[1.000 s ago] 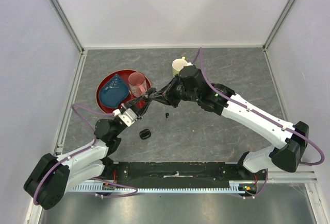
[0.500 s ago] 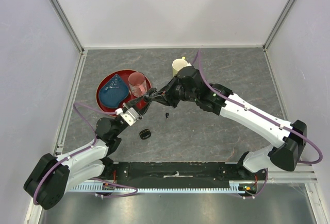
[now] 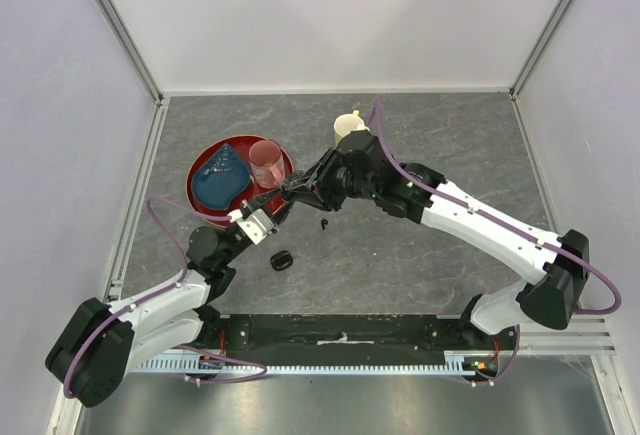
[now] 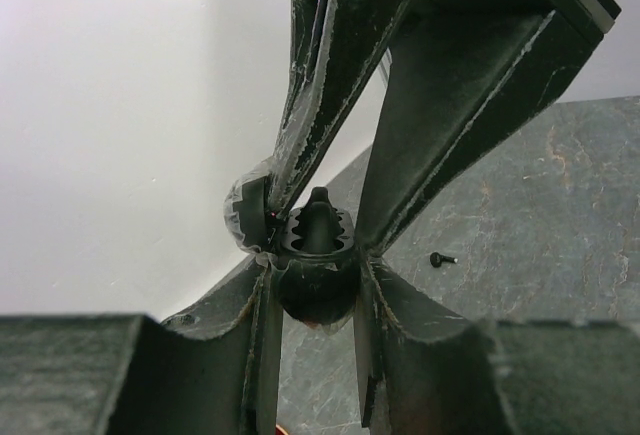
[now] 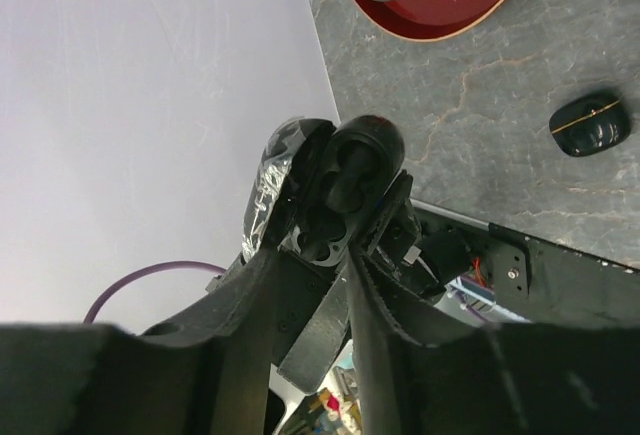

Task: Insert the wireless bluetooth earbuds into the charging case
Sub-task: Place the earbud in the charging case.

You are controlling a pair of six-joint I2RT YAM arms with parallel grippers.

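Observation:
My left gripper is shut on the open black charging case and holds it above the table, with the film-wrapped lid swung to one side. My right gripper is open, and its fingers straddle the case's mouth. A black earbud stands in that mouth between them; I cannot tell if the fingers touch it. In the right wrist view the case's wells face me. A second tiny earbud lies loose on the table, also seen in the left wrist view.
A closed glossy black oval pod lies near the left arm, also in the right wrist view. A red plate holds a blue object and a pink cup. A yellow mug stands behind the right wrist.
My right gripper has opened at the case held by my left gripper. The mug behind it shows less. The loose earbud and the pod have not moved.

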